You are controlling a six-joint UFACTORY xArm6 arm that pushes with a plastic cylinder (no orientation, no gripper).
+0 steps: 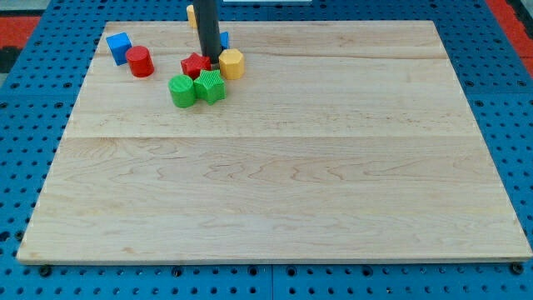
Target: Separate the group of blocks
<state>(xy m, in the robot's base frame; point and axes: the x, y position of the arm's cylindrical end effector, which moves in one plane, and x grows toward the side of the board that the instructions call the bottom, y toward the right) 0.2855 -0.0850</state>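
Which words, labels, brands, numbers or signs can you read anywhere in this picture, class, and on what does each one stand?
None: no text can be read anywhere.
The pale wooden board, the blue perforated table and the dark rod are unmarked.
The coloured blocks, such as the red cylinder, green cylinder and yellow hexagonal block, have plain faces.
My tip sits between the red star-shaped block and the yellow one.

Lab test bench: wooden board [275, 192] on blue perforated mounting plate [33, 125], robot rod [206, 29] above.
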